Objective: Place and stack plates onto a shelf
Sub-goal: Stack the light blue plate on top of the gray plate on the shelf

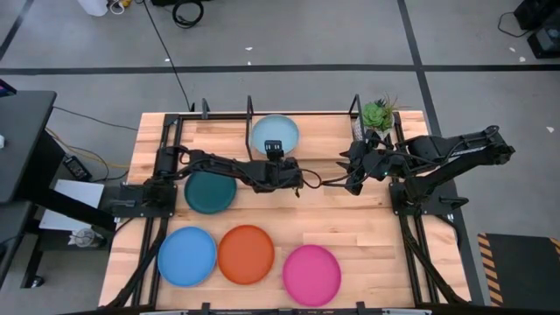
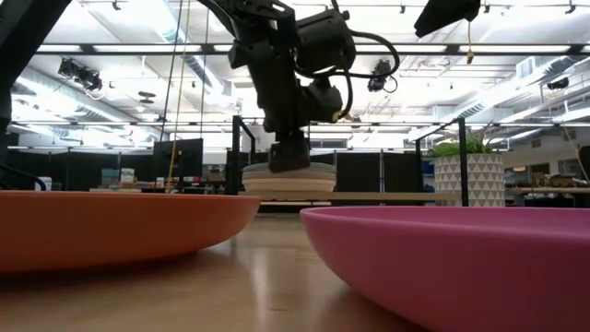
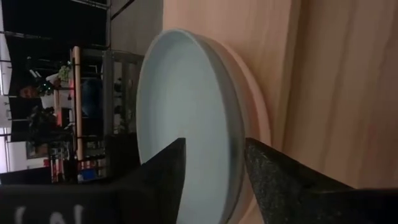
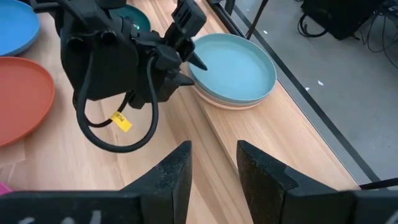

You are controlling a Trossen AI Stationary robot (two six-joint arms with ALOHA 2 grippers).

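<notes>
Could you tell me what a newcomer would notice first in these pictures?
Probably the left gripper, open at the rim of the light teal plate topping the stack on the shelf. Next, the blue plate, orange plate and pink plate along the near edge.

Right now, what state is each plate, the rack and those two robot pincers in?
light teal plate: on top of the stack on the shelf.
stack: paler plates beneath, only rims showing.
dark teal plate: flat on the table.
blue plate: flat, unstacked.
orange plate: flat, unstacked.
pink plate: flat, unstacked.
left pincer: open at the top plate's rim.
right pincer: open, empty.
shelf: upright.
</notes>
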